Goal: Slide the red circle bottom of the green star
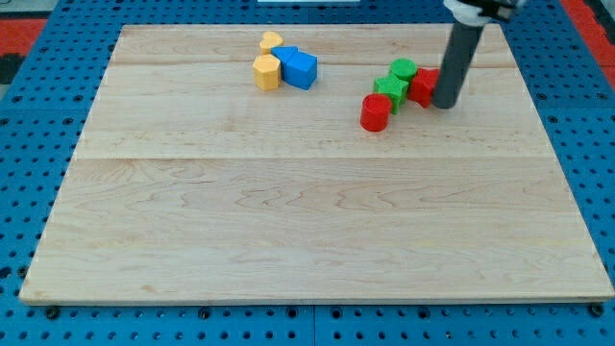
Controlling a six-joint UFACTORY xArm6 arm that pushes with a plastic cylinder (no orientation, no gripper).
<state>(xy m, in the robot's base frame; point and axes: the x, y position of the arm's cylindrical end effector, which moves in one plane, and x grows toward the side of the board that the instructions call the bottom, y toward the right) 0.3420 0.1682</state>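
Placement looks nearly done: we see red circle (375, 112) just below green star (389, 90), our tip (445, 104) to its right, no hand present.

The board (288, 211) is pale wood, lightly grained, made of a few planks glued side by side, with a smooth, satiny finish and not much shine. Under it sits a blue perforated base (29, 115), looks like painted metal or hard plastic, can't tell which. The red cylinder (376, 112), green star (389, 91) and blue cube (300, 69) all look like painted wood or plastic, solid colour, matt to slightly satin. The rod (455, 62) is dark and matt, rubbery-looking down to my tip (445, 103).
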